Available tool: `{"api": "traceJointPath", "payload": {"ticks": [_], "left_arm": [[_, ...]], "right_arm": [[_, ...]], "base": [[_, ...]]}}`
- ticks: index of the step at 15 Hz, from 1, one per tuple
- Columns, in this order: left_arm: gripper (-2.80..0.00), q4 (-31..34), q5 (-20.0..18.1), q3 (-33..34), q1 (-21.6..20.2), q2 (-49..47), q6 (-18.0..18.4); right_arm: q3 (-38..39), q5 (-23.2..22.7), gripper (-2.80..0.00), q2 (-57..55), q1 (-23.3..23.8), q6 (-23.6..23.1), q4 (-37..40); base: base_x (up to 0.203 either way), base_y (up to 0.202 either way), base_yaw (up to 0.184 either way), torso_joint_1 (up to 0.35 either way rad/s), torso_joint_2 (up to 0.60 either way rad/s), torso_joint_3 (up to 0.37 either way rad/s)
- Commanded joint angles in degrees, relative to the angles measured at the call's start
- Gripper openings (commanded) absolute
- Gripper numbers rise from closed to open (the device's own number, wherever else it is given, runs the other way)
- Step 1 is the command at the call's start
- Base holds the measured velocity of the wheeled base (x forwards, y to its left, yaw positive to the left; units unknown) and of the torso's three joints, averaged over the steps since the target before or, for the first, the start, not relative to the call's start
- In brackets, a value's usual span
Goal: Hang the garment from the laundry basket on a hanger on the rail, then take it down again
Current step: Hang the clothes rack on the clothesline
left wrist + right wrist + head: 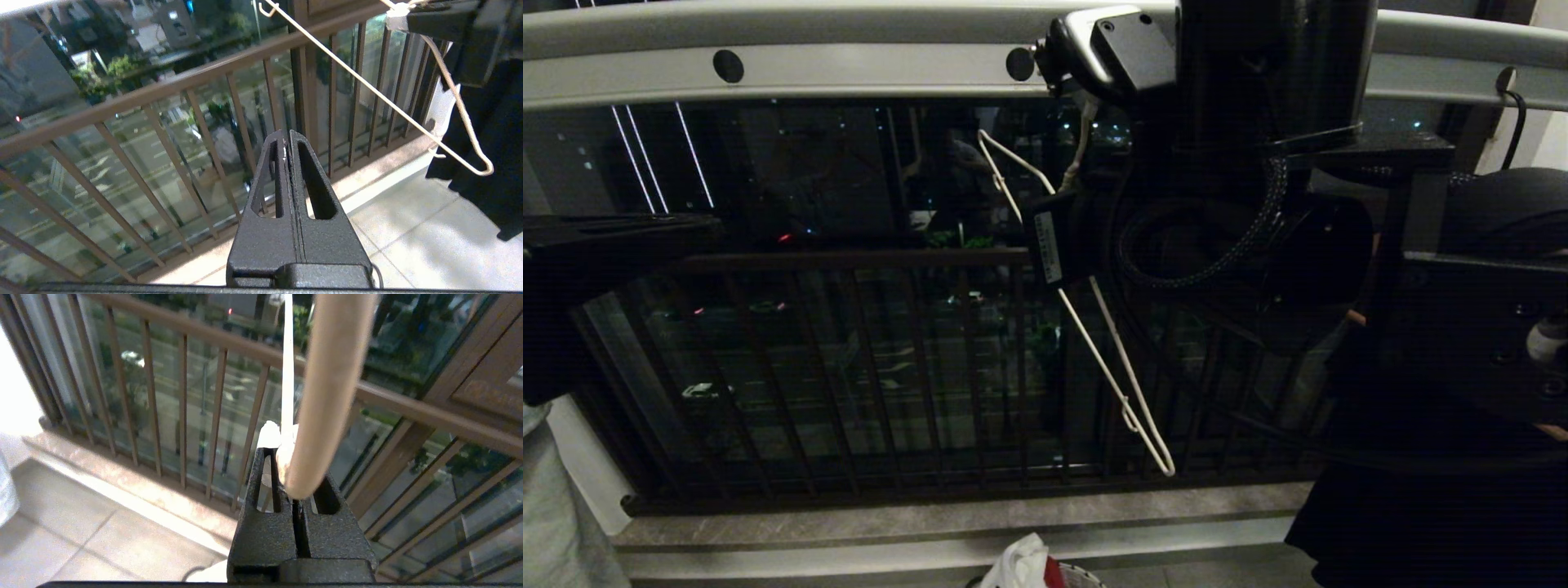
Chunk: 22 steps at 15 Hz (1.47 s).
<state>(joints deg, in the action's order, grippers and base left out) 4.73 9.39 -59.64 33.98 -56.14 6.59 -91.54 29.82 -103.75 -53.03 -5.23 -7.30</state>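
One hanger [1094, 327], bare, hangs tilted under the rail [849, 73], pinched in my right jaws [286, 457]. Left jaws [288, 143] are closed, empty, at far left. Garment [1021, 563] lies below in the laundry basket [1082, 576]; hanging not begun.

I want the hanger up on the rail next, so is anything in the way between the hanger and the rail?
Nothing visible. The right hand holds the bare hanger tilted just below the rail, with only open air seen between them. The black garment hangs off to the right, clear of that path.
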Motion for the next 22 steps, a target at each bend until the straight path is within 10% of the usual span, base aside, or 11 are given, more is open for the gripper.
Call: {"api": "traceJointPath", "payload": {"ticks": [1,22], "left_arm": [[-2.80,-0.07,0.10,-0.04,0.03,1.05,0.71],[-2.80,-0.16,0.10,-0.04,0.04,1.83,1.02]], "right_arm": [[-1.88,0.15,-2.80,-0.82,0.28,-0.30,-0.01],[-12.52,0.06,-2.80,-9.62,5.30,-5.05,-0.26]], "base": [[0.000,0.000,0.000,0.000,0.00,0.000],[0.000,0.000,0.000,0.000,0.00,0.000]]}}
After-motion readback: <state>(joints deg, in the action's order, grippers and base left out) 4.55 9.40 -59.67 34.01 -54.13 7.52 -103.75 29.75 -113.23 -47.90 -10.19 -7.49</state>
